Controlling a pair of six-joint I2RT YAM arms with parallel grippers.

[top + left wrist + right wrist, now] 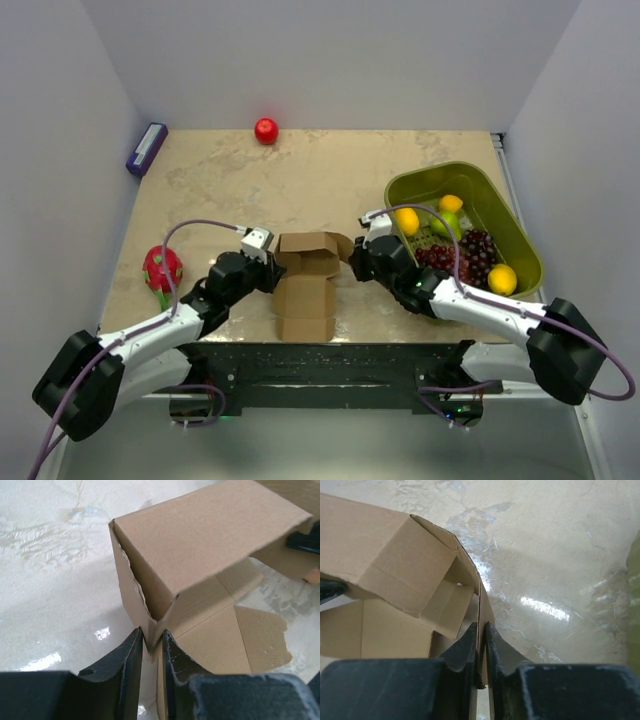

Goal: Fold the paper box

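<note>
left wrist view: left fingers, clenched on the lower corner of a raised side wall of the paper box.
right wrist view: right fingers, clenched on the thin edge of the opposite wall.
box: plain brown corrugated card, half erected, far part standing, near flaps flat on the surface, midway between both arms.
handling, judged: light; stiff across panels; bends readily at scored creases; crushes if squeezed hard. best pinched at wall edges near a crease.
beyond: green basket of fruit at right, dragon fruit at left, red apple far.
</note>
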